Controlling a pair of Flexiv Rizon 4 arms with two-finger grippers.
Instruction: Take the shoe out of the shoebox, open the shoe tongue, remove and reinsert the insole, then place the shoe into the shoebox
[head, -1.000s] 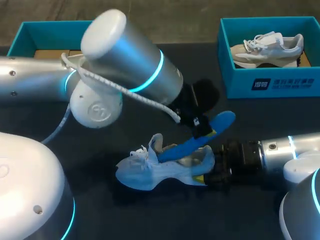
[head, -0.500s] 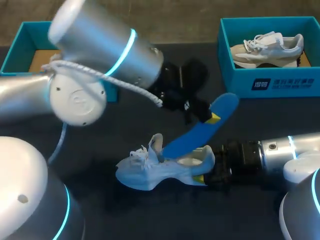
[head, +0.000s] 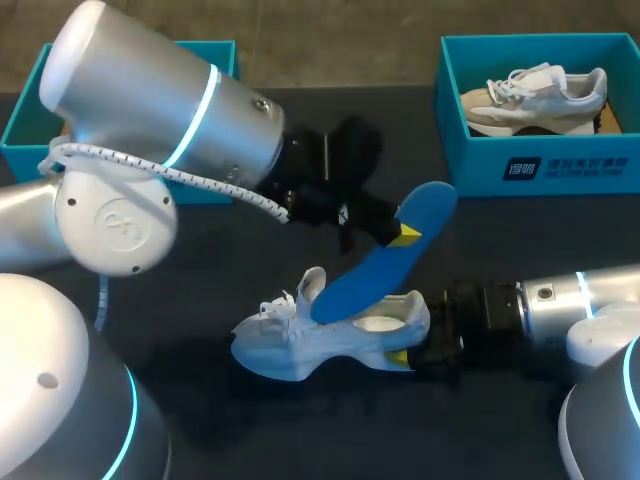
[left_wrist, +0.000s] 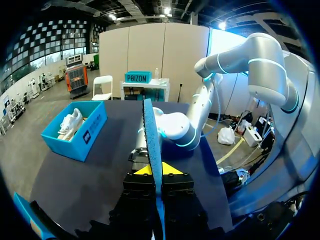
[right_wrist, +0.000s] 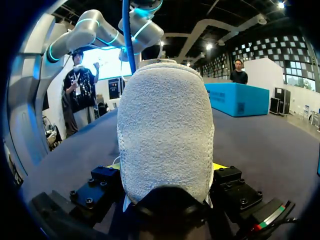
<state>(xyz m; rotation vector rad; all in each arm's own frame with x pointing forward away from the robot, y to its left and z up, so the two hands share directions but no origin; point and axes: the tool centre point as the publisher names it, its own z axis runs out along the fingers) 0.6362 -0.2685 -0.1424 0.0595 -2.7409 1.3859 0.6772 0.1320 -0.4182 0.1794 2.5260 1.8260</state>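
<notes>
Left tool (head: 404, 236) clamped on insole (head: 375, 268); right tool (head: 402, 356) clamped on shoe (head: 300, 345) heel; insole toe may snag, dragging shoe loose.

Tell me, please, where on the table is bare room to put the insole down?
Bare table lies between the right shoebox and the right arm, and also on the near side of the shoe. The middle is crowded: the left hand holds the insole there, the right hand the heel.

The shoe (right_wrist: 165, 130) heel is rough, nubbly cloth; the insole (head: 380, 255) smooth, matt.
</notes>
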